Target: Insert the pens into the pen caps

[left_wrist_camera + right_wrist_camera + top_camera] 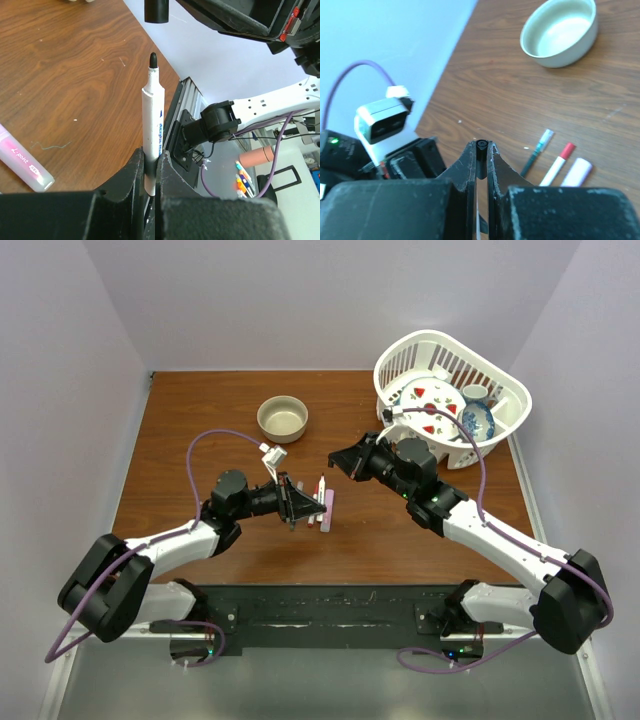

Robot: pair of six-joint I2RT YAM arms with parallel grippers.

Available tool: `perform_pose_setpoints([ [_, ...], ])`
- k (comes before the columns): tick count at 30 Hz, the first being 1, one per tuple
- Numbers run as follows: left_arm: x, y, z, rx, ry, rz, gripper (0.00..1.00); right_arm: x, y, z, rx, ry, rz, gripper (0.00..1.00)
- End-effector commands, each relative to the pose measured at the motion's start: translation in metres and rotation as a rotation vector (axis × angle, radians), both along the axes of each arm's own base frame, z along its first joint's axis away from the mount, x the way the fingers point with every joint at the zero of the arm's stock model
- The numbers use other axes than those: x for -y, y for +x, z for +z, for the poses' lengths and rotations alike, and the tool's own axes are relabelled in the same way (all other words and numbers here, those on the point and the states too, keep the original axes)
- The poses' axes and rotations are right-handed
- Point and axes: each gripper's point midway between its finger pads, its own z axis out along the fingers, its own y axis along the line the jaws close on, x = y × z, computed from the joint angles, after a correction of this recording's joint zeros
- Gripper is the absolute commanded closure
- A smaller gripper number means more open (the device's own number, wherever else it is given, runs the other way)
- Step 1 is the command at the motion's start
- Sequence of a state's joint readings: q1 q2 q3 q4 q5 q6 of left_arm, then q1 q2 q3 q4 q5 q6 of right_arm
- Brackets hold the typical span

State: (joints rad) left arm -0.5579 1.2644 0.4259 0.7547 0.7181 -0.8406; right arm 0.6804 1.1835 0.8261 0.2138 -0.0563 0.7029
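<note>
My left gripper [152, 159] is shut on a white pen [153, 120] that stands upright with its bare black tip on top. Just above and slightly to the right of that tip hangs a dark pen cap [156, 11]. My right gripper [481, 150] is shut on this cap [481, 146], whose open end faces down. The two grippers, left [296, 502] and right [336, 462], face each other over the middle of the table. On the wood lie a pink marker [25, 162], a white pen with a red cap [558, 162] and a dark slim pen [536, 152].
A tan round bowl [283, 418] sits at the back centre of the table. A white basket [440, 337] holding dishes stands at the back right, close behind the right arm. The loose pens [324, 503] lie right beside the left gripper.
</note>
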Motion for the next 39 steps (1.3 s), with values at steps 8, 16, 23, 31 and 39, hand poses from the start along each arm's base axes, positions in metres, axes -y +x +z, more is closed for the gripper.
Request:
perform_pose_setpoints([
  [8,0.003,-0.006,0.019,0.054,-0.061,-0.039,1.0,-0.012,-0.012,0.029,0.06,0.126,0.075,1.0],
  [16,0.003,-0.005,0.019,0.054,-0.058,-0.038,1.0,-0.015,-0.015,0.025,0.053,0.12,0.1,1.0],
  [23,0.003,-0.005,0.022,0.067,-0.057,-0.035,1.0,-0.014,-0.019,0.01,0.032,0.091,0.111,1.0],
  [31,0.003,-0.003,0.022,0.071,-0.05,-0.029,1.0,-0.02,-0.023,0.007,0.033,0.085,0.128,1.0],
  [39,0.003,-0.002,0.022,0.07,-0.048,-0.023,1.0,-0.023,-0.029,0.004,0.033,0.081,0.149,1.0],
])
